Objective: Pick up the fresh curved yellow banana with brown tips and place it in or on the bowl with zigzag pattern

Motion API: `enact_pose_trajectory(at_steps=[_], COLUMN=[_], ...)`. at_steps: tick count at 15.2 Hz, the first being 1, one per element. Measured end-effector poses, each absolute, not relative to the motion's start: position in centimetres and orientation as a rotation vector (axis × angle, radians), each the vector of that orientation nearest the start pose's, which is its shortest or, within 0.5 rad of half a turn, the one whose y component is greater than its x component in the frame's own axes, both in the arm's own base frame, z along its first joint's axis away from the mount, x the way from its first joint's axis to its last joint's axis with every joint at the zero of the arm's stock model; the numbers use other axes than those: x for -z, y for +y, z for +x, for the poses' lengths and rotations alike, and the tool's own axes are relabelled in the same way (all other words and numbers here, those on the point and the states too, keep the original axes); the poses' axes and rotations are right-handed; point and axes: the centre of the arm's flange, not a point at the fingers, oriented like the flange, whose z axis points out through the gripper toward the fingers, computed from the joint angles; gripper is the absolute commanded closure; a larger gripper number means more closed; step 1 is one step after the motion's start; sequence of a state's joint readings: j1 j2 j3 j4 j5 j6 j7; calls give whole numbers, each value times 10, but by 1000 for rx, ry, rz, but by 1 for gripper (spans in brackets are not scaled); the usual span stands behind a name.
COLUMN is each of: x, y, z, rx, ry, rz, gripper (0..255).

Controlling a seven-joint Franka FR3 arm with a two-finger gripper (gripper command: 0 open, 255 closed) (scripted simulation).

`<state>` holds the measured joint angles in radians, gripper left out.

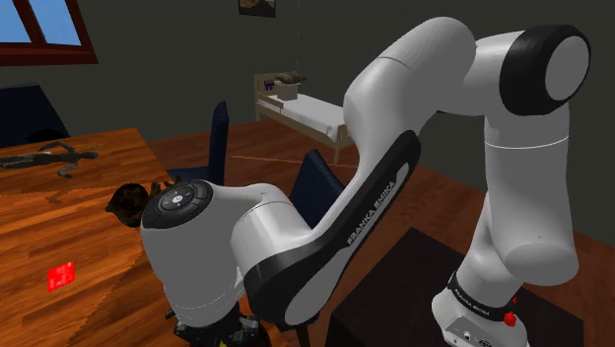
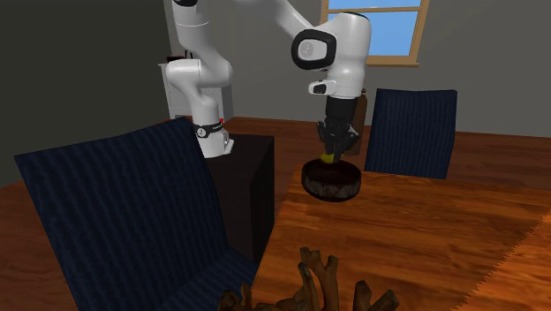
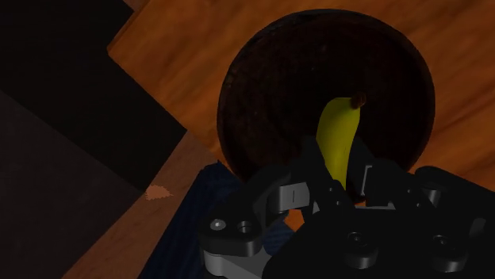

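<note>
Your end effector grips the banana, which hangs down directly over the bowl. I judge it will fall inside when you release.

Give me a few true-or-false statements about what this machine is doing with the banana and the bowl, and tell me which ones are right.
1. The fingers clasp a yellow banana. True.
2. The banana lies flat on the table. False: it is held in the air over the dark bowl.
3. The bowl stands on a wooden table. True.
4. The chair behind the bowl is red. False: the chair is dark blue.
</note>
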<state>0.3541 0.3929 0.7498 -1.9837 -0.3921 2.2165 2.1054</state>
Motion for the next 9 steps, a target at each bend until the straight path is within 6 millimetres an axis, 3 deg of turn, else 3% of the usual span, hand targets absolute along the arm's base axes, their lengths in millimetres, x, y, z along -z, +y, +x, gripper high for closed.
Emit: enact_pose_trajectory(at_steps=[4, 9], x=[-291, -287], y=[521, 521], z=[296, 295], rx=[69, 69], ry=[1220, 1219], rz=[-2924, -2924], gripper=[255, 255])
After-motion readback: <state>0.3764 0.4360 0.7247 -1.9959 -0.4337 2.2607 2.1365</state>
